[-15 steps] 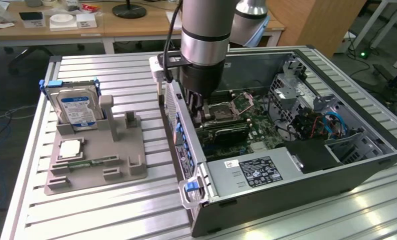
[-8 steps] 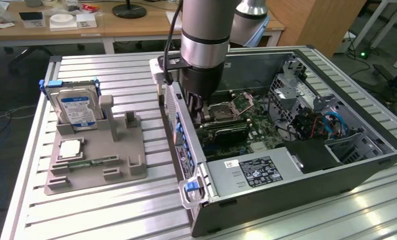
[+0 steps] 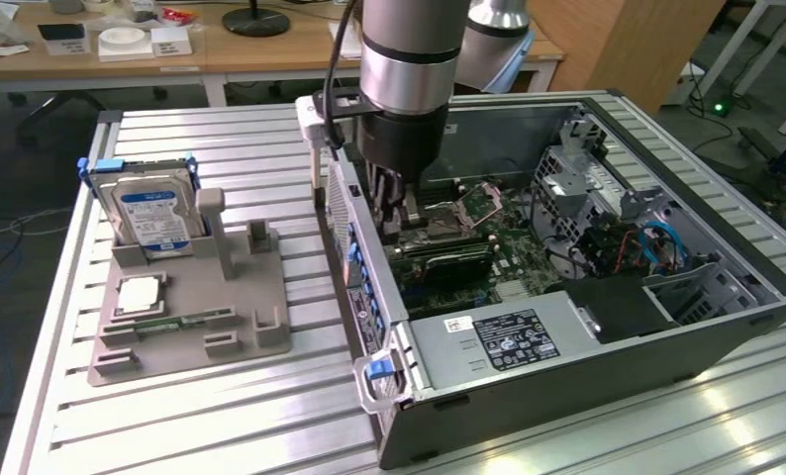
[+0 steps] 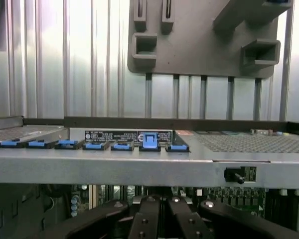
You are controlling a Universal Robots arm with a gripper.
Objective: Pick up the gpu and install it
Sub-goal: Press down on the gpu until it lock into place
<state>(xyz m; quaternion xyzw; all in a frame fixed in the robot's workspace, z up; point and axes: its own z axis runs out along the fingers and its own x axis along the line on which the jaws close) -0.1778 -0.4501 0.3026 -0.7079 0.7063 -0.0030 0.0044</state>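
Inside the open computer case [image 3: 710, 247], over the motherboard [image 3: 499, 247], the gripper [image 3: 390, 213] is seen lowered from the arm [image 3: 413, 59], close against the case wall on the exterior view's left. Its dark fingers [image 3: 382, 198] are drawn near together and point down at the board, but what lies between them is hidden, so it cannot be told whether or not they are closed on the gpu; the gpu itself cannot be made out with certainty in the exterior view. From the wrist view, the black finger links [image 4: 154, 221] are seen pulled in side by side below the case's metal edge [image 4: 139, 167], along which a row of blue slot clips [image 4: 94, 145] is set, one clip [image 4: 149, 141] standing raised above the others. Outside the case, on the exterior view's left, a grey fixture tray [image 3: 188, 317] rests on the slatted aluminium table [image 3: 235, 426]. A silver hard drive [image 3: 152, 216] with a blue label is held upright at the tray's far end, and a small green memory stick [image 3: 182, 322] lies flat nearer the front. A silver power supply [image 3: 512, 341] with a printed label sits in the near part of the case.
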